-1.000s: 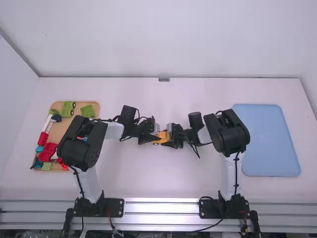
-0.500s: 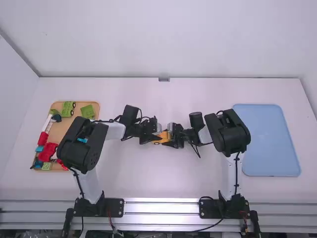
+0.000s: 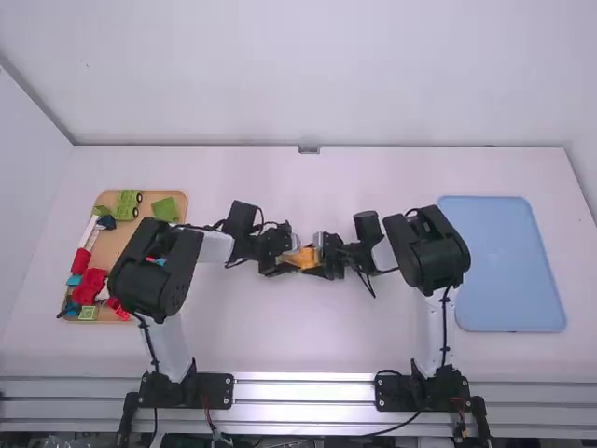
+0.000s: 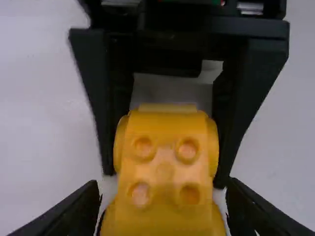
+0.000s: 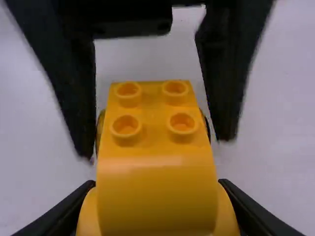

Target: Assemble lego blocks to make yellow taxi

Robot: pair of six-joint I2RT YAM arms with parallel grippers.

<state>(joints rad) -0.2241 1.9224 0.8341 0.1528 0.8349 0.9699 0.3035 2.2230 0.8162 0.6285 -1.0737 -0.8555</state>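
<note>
In the high view the left gripper (image 3: 291,260) and the right gripper (image 3: 319,261) face each other at mid-table, with the yellow taxi (image 3: 304,258) between them. The taxi's near side is partly covered by a left finger. In the left wrist view the left gripper (image 4: 162,206) stands open around the four-studded end of the yellow taxi (image 4: 165,167), a thin gap beside it. In the right wrist view the right gripper (image 5: 155,196) is shut on the taxi's wide, rounded end (image 5: 157,191); four studs show beyond, between the left gripper's spread fingers.
At the left, a tan tray (image 3: 114,245) holds green, red, blue and white pieces, with the left arm partly over its edge. A light blue board (image 3: 504,266) lies at the right, beyond the right arm.
The left gripper has shifted slightly, and its near finger now covers the taxi's wheel that showed before. The right gripper has kept nearly still with the taxi.
</note>
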